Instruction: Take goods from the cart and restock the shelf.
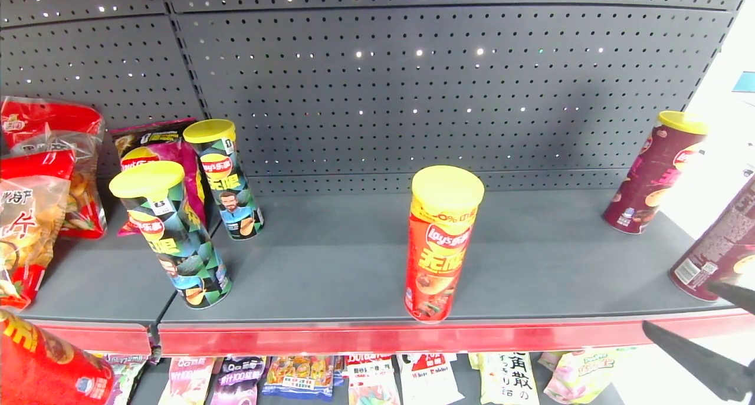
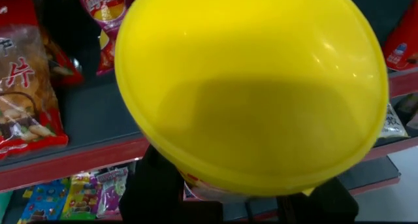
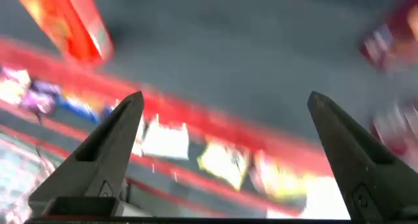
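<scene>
Cans (image 1: 443, 243) on shelf (image 1: 330, 275): five, all upright

Print logged by place, not transcribed.

- Red can (image 1: 439, 246): round red-and-white logo with big yellow characters under it, and a percentage line on the yellow band below the lid.
- Front teal can (image 1: 171, 234) and rear teal can (image 1: 227, 178): same round logo and yellow characters, plus a small white tag near the lid.
- Maroon can (image 1: 655, 172): logo and characters, partly turned away from me.
- Edge can (image 1: 716, 252): white barcode label, digits too small for me to read.
- Held can (image 1: 41, 369): yellow lettering, cut off.
- Bag (image 1: 29, 216): large red characters.
- Packets (image 1: 507, 378) below: black characters on white; one carries Latin letters.
</scene>
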### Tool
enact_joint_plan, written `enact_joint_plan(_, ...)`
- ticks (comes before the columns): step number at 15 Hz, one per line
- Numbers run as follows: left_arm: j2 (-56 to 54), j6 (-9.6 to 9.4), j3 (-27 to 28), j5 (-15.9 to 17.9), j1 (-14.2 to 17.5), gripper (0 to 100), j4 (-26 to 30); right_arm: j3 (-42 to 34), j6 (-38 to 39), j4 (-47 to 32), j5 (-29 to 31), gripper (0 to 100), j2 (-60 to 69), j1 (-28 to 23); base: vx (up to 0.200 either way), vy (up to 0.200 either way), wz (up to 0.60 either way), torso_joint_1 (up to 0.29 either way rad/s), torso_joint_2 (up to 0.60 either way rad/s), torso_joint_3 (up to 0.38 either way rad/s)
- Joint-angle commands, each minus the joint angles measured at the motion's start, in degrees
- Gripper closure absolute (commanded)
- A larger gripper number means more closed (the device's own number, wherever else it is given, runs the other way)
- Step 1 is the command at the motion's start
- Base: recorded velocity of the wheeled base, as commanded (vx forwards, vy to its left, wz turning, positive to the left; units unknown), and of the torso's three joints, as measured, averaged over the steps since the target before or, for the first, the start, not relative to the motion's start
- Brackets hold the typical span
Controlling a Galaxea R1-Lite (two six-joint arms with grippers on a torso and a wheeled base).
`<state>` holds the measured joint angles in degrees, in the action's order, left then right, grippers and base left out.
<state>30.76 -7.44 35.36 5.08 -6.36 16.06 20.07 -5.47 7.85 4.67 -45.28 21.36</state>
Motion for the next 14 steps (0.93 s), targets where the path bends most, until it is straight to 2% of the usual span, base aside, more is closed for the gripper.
enact_joint_plan(1,0.00,-0.03,0.41,1.51,-0.40,100,0.20,0.06,-0.85,-16.55,1.04,0,21.37,-5.54,0.000,0.000,0.00,0.000,0.00,0.000)
enact_joint_plan(3,0.18,-0.03,2.08,4.41,-0.32,100,0.29,-2.31,-0.42,-20.95,2.45,0,31.13,-6.24,0.000,0.000,0.00,0.000,0.00,0.000)
enact_joint_plan(4,0.09,0.05,2.25,3.79,-0.14,100,0.29,-4.77,-0.50,-21.74,4.65,0,36.22,-7.12,0.000,0.000,0.00,0.000,0.00,0.000)
enact_joint_plan(6,0.44,-0.56,1.99,-1.74,0.65,100,0.29,-9.17,-0.33,-21.74,12.91,0,39.65,-9.14,0.000,0.000,0.00,0.000,0.00,0.000)
enact_joint_plan(7,0.80,-0.21,1.99,-1.57,0.47,100,0.12,-9.26,-0.24,-21.74,13.17,0,39.65,-9.14,0.000,0.000,0.00,0.000,0.00,0.000)
enact_joint_plan(8,1.24,0.41,1.99,-0.78,0.47,100,-0.59,-9.96,0.20,-21.74,12.03,0,39.65,-9.14,0.000,0.000,0.00,0.000,0.00,0.000)
enact_joint_plan(11,-2.02,1.02,1.55,7.22,0.47,100,0.20,-13.12,0.90,-19.63,10.36,0,39.56,-9.14,0.000,0.000,0.00,0.000,0.00,0.000)
enact_joint_plan(14,-4.21,1.02,1.37,8.72,0.47,100,3.90,-13.12,0.11,-19.54,9.13,0,39.56,-9.14,0.000,0.000,0.00,0.000,0.00,0.000)
